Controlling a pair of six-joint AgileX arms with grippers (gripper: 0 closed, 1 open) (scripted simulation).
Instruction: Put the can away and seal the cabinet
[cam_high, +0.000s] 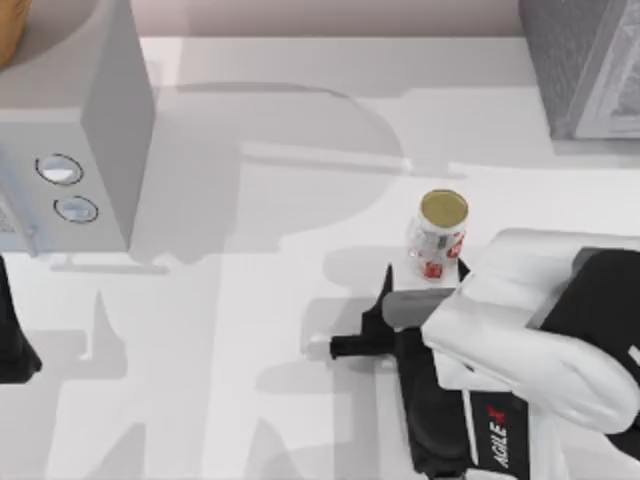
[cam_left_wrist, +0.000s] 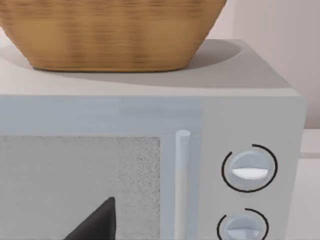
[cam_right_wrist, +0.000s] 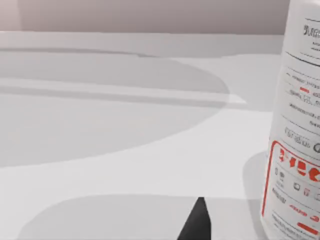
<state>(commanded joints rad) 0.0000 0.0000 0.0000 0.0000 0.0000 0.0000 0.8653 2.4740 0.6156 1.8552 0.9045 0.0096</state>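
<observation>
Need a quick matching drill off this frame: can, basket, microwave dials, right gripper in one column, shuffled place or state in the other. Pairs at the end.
Column A
1. can
2. basket
3. dials
4. right gripper

Column B
a. sits on top of the microwave
b. stands upright on the table, right of centre in the top view
c. on the microwave's front, one above the other
d. close beside the can, fingers spread, not around it

Pairs: 1-b, 2-a, 3-c, 4-d

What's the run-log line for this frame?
can: upright on table, not gripped | right gripper: beside can | left arm: parked facing microwave | microwave door: shut
</observation>
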